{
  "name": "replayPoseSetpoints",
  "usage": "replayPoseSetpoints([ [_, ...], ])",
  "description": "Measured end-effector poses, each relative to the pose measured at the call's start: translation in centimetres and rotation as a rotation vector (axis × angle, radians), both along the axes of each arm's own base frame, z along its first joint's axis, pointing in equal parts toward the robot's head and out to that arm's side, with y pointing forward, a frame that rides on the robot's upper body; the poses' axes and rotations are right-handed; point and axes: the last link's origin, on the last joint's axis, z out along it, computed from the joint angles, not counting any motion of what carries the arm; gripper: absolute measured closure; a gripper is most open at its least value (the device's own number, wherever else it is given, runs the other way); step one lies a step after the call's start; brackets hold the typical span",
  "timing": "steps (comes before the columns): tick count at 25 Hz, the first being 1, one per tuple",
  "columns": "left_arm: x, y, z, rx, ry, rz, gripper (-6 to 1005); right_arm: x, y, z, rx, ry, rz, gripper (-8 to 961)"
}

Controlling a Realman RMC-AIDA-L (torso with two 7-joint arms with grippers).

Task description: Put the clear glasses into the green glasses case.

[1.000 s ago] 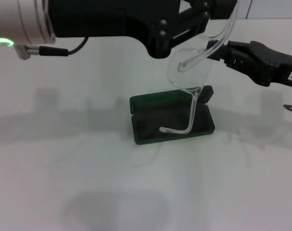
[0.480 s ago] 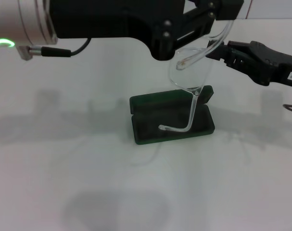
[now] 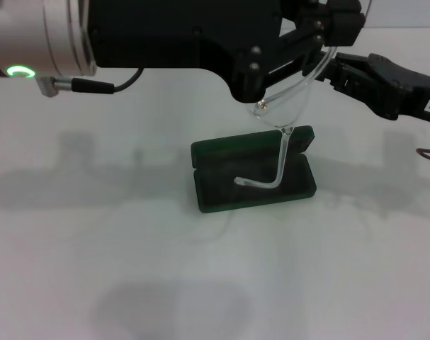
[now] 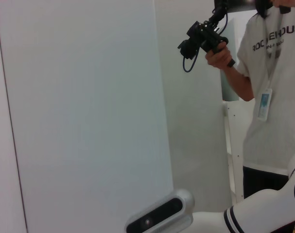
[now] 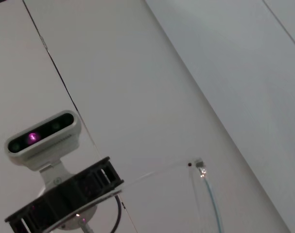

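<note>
We judge the task to be about midway: the clear glasses (image 3: 282, 138) are off the tabletop (image 3: 94, 234) and held in the air above the green glasses case (image 3: 253, 173), but they are not yet inside it. Working from the left of the head view, our left arm reaches across the top of the scene, and its left claw (image 3: 321, 32) sits at the upper middle, right where the glasses' upper edge disappears behind its dark body; it appears to be closed on the frame there, though the contact itself is partly hidden. Below it, near the middle of the tabletop, the case lies open, its lid folded back on the far side and the dark lining of the near tray exposed. One clear arm of the glasses hangs straight down from the lens, and its bent end reaches over the open tray; we cannot tell whether the tip touches the lining or hovers just above it. Further right, the right claw (image 3: 328, 71) comes in from the right edge and meets the glasses at their upper right corner, just beside the left claw; its fingers are closed on the frame. What remains, as we see it, is to fold or settle the dangling arm, lower the whole frame flat into the tray, release, and perhaps close the lid.
</note>
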Motion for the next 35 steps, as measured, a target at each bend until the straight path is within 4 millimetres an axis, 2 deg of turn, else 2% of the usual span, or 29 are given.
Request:
replayPoseSetpoints([
  [23, -1.6, 1.2, -1.4, -0.032, -0.005, 0.044, 951, -0.2, -0.4, 0.1, -0.012, 0.035, 0.015, 898],
  [35, -0.9, 1.2, -1.0, -0.039, -0.041, 0.029, 950, 0.1, -0.2, -0.3, 0.019, 0.021, 0.002, 898],
])
